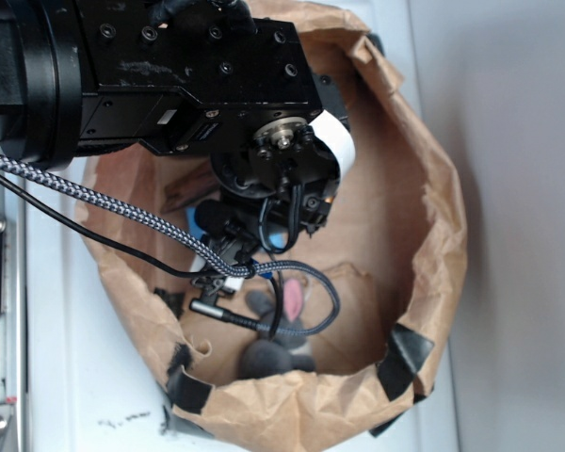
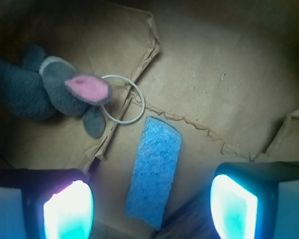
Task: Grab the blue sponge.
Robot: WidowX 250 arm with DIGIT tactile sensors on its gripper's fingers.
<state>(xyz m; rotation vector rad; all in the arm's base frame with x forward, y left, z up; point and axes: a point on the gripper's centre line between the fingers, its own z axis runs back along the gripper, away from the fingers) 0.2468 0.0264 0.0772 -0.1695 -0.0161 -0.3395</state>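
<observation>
The tool (image 2: 152, 211) hung spread wide, empty, above the flat light-blue porous rectangular sponge (image 2: 155, 171) lying on crumpled brown paper (image 2: 214, 74), near a grey plush mouse (image 2: 50, 92) and thin metal ring (image 2: 123, 99).

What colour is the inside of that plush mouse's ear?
Pink, against the grey plush mouse; the wrist view shows it best.

- No text, label, brand, number or sign can be read in either view.
- The black marks on the white surface (image 1: 122, 421) below the paper bag (image 1: 424, 188) are too small and blurred to read.
- The white strip (image 1: 334, 141) on the robot arm (image 1: 169, 75) shows no letters.
</observation>
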